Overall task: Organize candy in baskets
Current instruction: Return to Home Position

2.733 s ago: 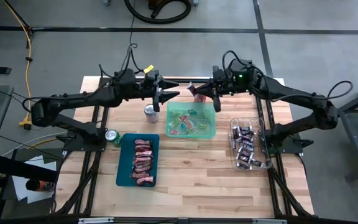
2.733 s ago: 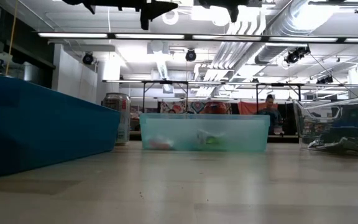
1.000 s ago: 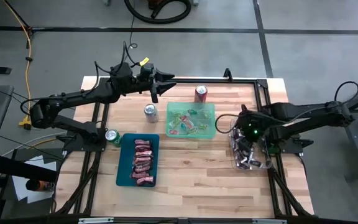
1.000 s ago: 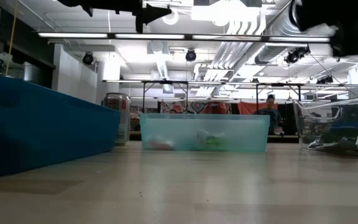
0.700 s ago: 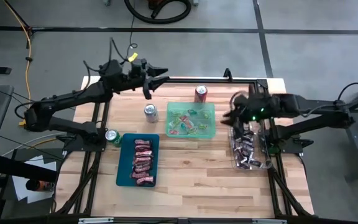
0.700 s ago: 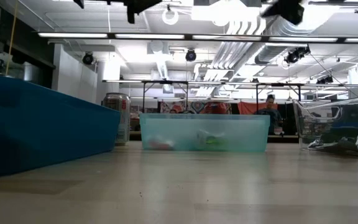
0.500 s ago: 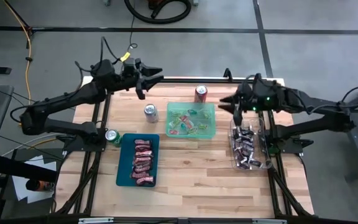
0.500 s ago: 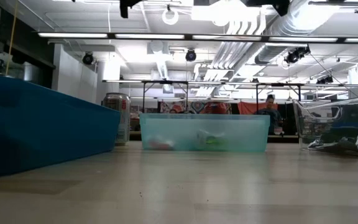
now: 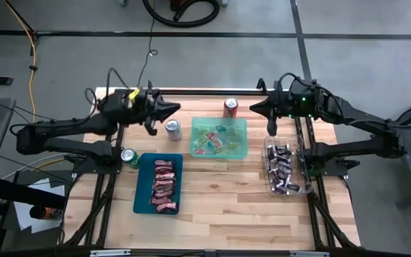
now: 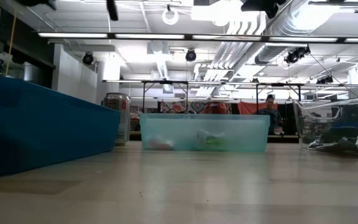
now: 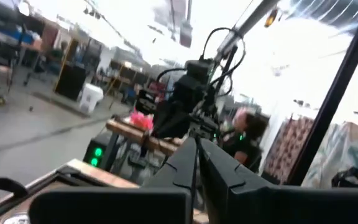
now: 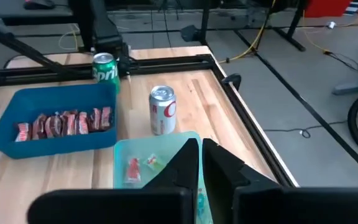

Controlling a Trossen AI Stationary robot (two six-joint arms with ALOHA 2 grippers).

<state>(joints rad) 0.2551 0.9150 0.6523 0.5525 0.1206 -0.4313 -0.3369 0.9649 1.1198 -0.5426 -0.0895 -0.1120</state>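
Three baskets sit on the table. The dark teal basket holds red and pink candy. The light green basket holds mixed bright candy, and the clear basket holds dark candy. My left gripper hangs shut and empty, high over the far left of the table, its tips together. My right gripper also hangs shut and empty, high by the clear basket's far end, pointing left, its tips together.
A red can stands behind the green basket. A silver can stands at that basket's left. A green can stands beside the teal basket's far left corner. Black frame rails run along the table's far and side edges. Bare wood lies toward the near edge.
My left gripper has drawn back toward the table's left edge and a little toward the near edge. My right gripper has moved a little right, from by the green basket's far end toward the clear basket, and turned slightly, facing left. The baskets and cans have not moved.
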